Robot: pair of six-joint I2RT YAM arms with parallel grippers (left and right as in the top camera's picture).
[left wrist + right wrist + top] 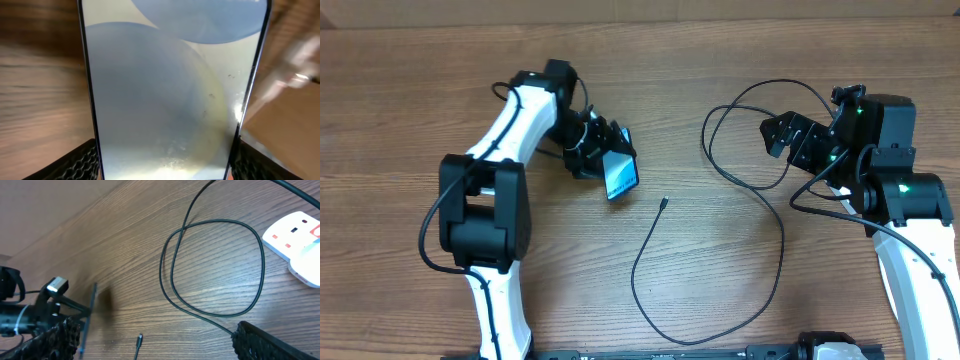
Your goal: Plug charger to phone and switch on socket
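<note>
The phone point(621, 176) is up off the table and tilted, clamped across its width by the left gripper point(603, 158). Its pale blue-white screen point(170, 100) is lit. The charger point(782, 240) is a thin black cable lying slack on the wood. It forms a loop at the far right, then a long curve toward the near edge and back up to its small metal-tipped plug point(664, 203). The plug lies free near the phone, not touching it. The socket point(294, 230), white with red marks, lies flat beside the loop; its switches look too small to read.
</note>
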